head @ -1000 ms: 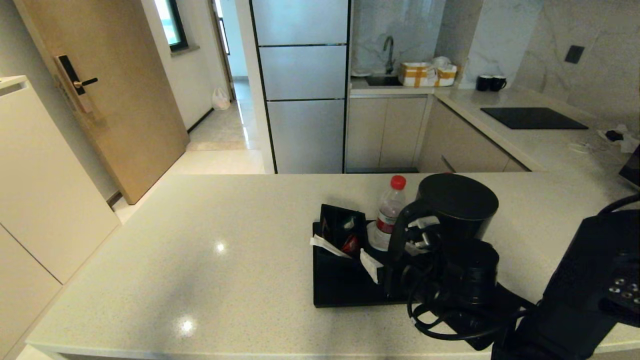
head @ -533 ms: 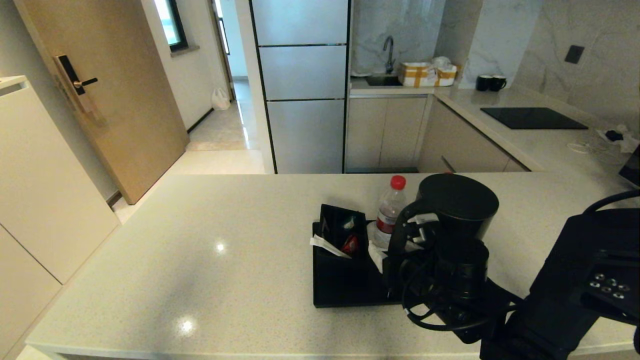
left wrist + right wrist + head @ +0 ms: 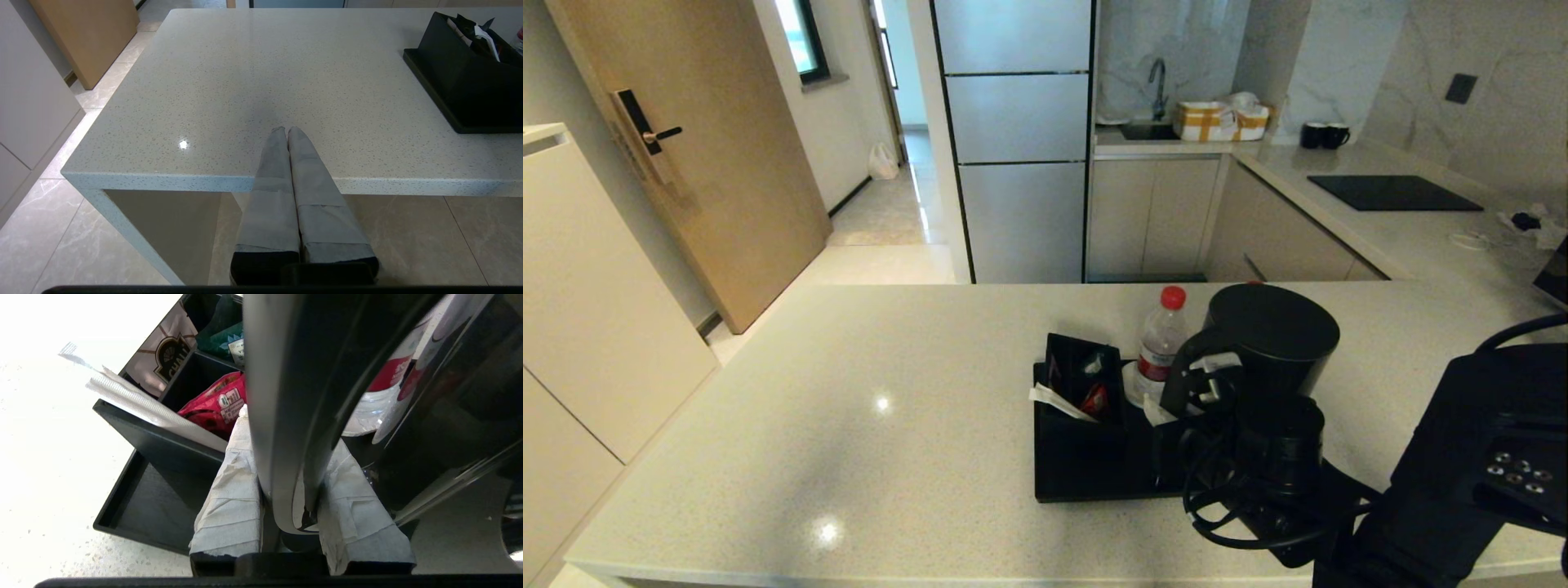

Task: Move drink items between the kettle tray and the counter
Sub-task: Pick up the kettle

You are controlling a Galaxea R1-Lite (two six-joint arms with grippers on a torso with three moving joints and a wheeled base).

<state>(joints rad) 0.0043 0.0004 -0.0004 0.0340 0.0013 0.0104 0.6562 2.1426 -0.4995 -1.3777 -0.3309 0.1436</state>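
A: The right gripper's (image 3: 286, 437) fingers (image 3: 229, 498) are clamped on the loop handle (image 3: 282, 416) of the kettle (image 3: 1270, 343), one taped pad on each side of the dark strap, which runs up between them.

B: And the kettle body itself?

A: It rises just past the fingers, on the side away from the wrist. In the head view its round lid stands above the right arm (image 3: 1462, 474). Whether its foot rests on the kettle tray (image 3: 1086, 469) or hangs clear of it I cannot tell; the gripper and a coil of black cord (image 3: 1225, 506) hide the bottom.

B: What lies near those fingers?

A: Just beyond the handle, a water bottle (image 3: 1158, 347) with a red cap stands upright on the tray, close beside the kettle. Its red label shows through the handle loop in the right wrist view. To the other side of the fingers sits the black box of sachets (image 3: 1082, 384), with a red packet (image 3: 216, 406) and white paper sticks (image 3: 155, 414) poking out. The box stands on the tray too.

B: And the left gripper (image 3: 287, 130)?

A: Its fingers (image 3: 271, 183) are pressed together, holding nothing, tips over the near edge of the counter (image 3: 849, 425), well apart from the tray. Two black mugs (image 3: 1323, 135) sit far off on the back worktop.
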